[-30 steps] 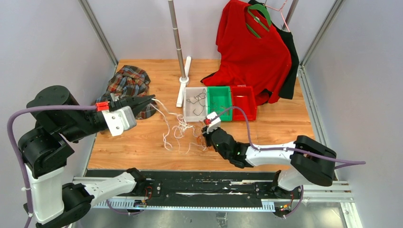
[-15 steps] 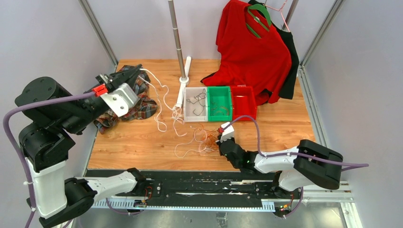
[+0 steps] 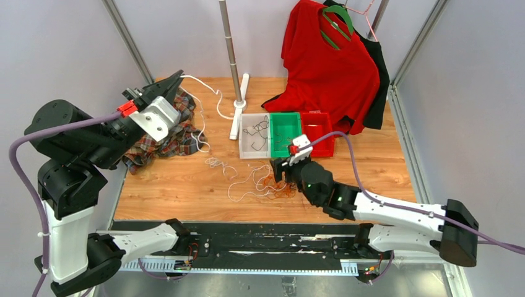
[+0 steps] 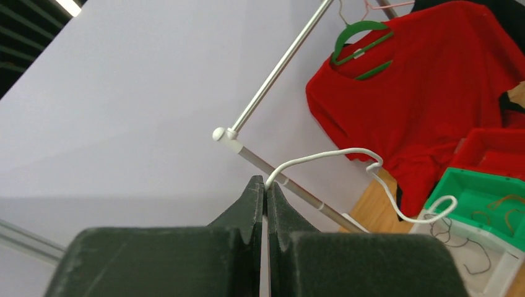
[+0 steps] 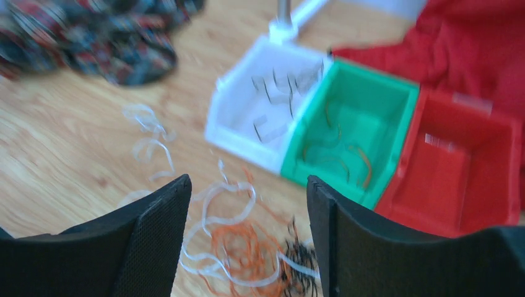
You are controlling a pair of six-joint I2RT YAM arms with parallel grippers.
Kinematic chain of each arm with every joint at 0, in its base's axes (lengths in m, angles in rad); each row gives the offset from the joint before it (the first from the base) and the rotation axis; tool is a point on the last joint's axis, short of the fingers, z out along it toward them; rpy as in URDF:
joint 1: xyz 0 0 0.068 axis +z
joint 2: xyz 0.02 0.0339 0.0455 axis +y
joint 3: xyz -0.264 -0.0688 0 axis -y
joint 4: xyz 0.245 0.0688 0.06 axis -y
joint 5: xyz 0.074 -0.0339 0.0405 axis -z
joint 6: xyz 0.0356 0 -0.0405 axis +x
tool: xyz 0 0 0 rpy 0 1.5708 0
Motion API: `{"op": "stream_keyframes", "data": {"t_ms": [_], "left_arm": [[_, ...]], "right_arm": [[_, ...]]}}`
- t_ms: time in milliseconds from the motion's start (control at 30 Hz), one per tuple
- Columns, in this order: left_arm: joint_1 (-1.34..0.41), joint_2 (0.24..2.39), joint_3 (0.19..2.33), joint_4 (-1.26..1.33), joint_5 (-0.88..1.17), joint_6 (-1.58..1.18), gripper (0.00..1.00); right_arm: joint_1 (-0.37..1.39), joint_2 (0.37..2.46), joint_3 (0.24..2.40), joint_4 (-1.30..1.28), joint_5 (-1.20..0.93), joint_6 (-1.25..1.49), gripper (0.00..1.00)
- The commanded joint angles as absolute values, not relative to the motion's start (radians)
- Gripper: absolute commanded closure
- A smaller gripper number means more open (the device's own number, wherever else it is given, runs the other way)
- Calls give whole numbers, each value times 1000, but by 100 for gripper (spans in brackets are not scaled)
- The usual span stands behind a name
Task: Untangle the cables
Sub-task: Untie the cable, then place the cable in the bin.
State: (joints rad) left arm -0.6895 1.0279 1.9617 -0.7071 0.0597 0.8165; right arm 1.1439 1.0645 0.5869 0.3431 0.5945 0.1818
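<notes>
Left wrist: white cable [image 4: 291, 163] pinched in left gripper [image 4: 266, 185].

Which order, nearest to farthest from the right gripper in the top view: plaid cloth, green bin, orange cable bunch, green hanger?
From the right gripper:
1. orange cable bunch, on the table right by it.
2. green bin, just behind.
3. plaid cloth, far left.
4. green hanger, back, up on the rack.
</notes>
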Motion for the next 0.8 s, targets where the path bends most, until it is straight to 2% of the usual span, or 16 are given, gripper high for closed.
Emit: {"op": "stream_keyframes", "data": {"t_ms": [0,167,400,767], "left_arm": [[-693,1009,1924,-713,114,781,100],[-693,1002,1887,-818,202,749,100],[-693,928,1661,-833,275,707,100],[-693,909,1589,-835,391,794,100]], "right_arm": [[1131,1028,772,191,503,18,31],[1130,1017,906,155,369,-48,30],[1131,1007,1093,95,89,-110,26],[1129,1216,1354,-69,-333,-133,22]]}}
